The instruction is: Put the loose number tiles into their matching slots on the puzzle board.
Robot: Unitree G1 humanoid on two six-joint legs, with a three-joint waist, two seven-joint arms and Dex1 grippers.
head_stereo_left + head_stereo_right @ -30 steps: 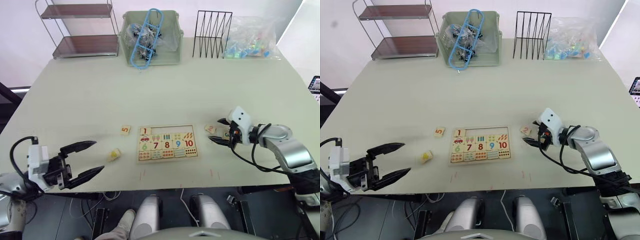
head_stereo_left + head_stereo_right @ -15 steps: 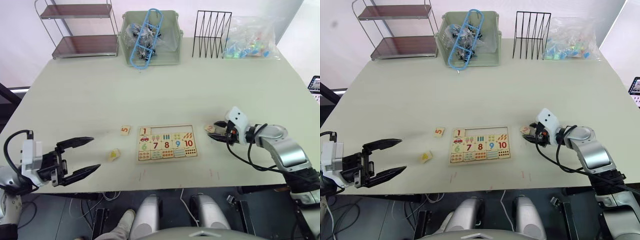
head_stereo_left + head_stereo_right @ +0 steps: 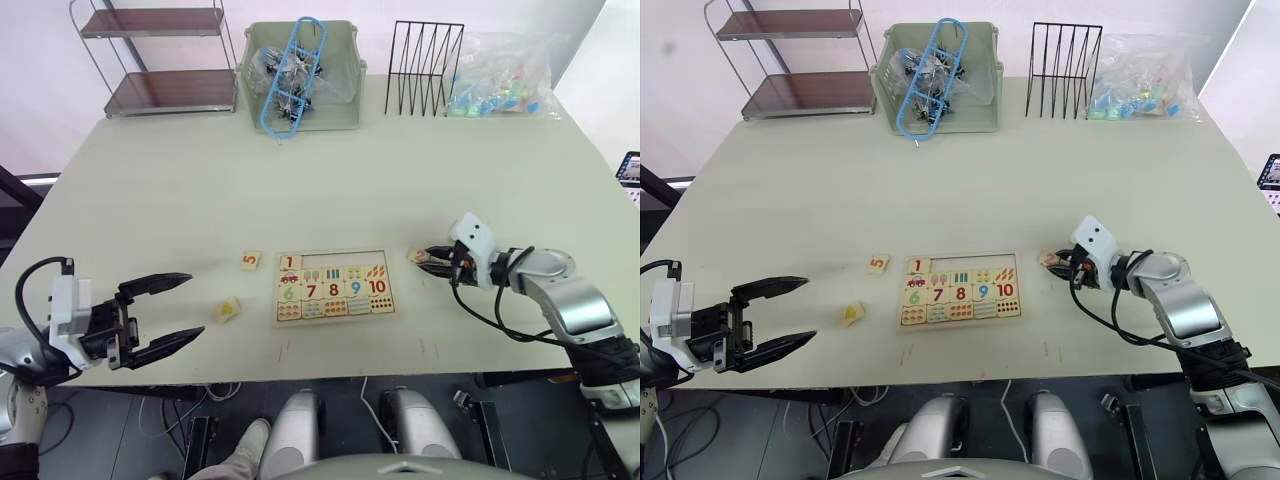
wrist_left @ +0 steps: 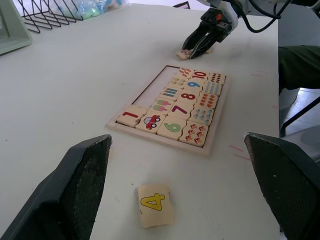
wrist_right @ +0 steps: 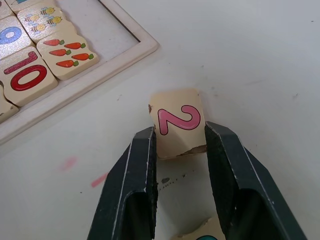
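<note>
Silver-grey arms, white wrist housings [image 3: 473,236], looping black cables, tapered black fingers [image 5: 141,185] (matte, smooth).

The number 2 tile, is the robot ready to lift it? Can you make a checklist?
1. Right gripper has a finger on each side of the 2 tile: ok.
2. Firm squeeze on the tile: cannot tell.
3. Slot next to the 1 tile on the puzzle board is bare: ok.
4. Left gripper open, away from the board: ok.
5. No other tile lies between the right gripper's fingers: ok.
</note>
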